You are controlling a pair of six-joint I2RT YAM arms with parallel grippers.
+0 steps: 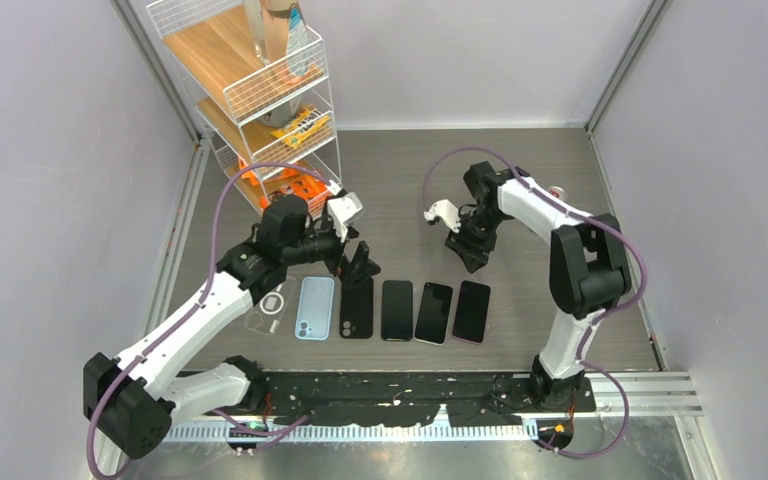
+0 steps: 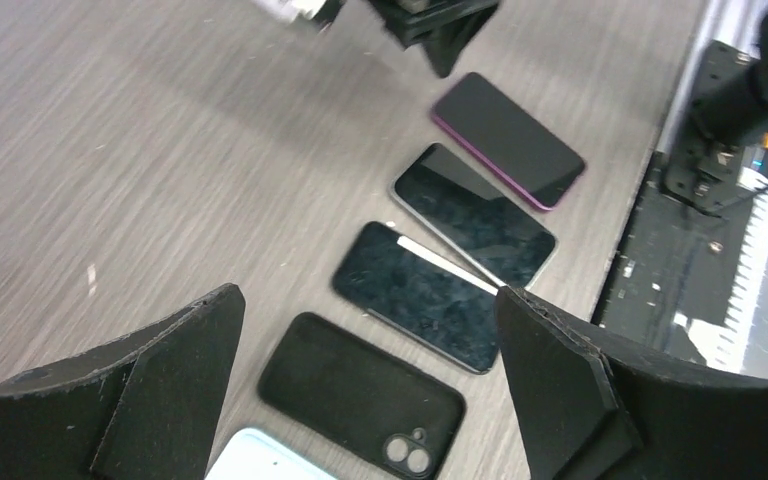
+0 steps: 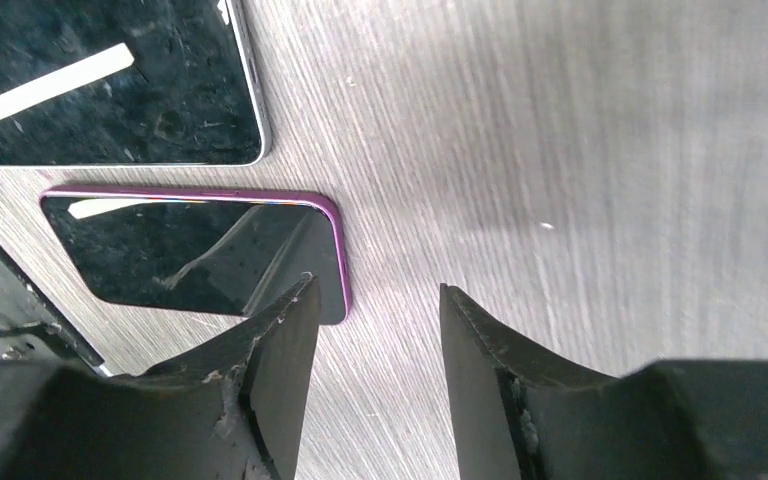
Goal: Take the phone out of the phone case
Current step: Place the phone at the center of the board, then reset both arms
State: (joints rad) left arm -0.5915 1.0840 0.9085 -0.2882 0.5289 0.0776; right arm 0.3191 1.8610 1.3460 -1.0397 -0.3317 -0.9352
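Note:
Several handsets lie in a row near the table's front edge. An empty black phone case [image 1: 357, 307] [image 2: 360, 393] lies back up, the table showing through its camera holes. My left gripper [image 1: 360, 264] [image 2: 365, 293] hangs well above it, jaws wide open and empty. Further right are two bare black phones [image 2: 420, 295] [image 2: 475, 212], then a phone with a purple rim [image 1: 471, 311] [image 3: 200, 255]. My right gripper [image 1: 472, 254] [image 3: 377, 285] is open and empty over bare table, just beyond that phone's far end.
A light blue handset [image 1: 315, 307] [image 2: 260, 458] and a clear case [image 1: 271, 306] lie left of the black case. A wire shelf rack [image 1: 260, 90] stands at the back left. A black rail [image 1: 410, 385] runs along the near edge.

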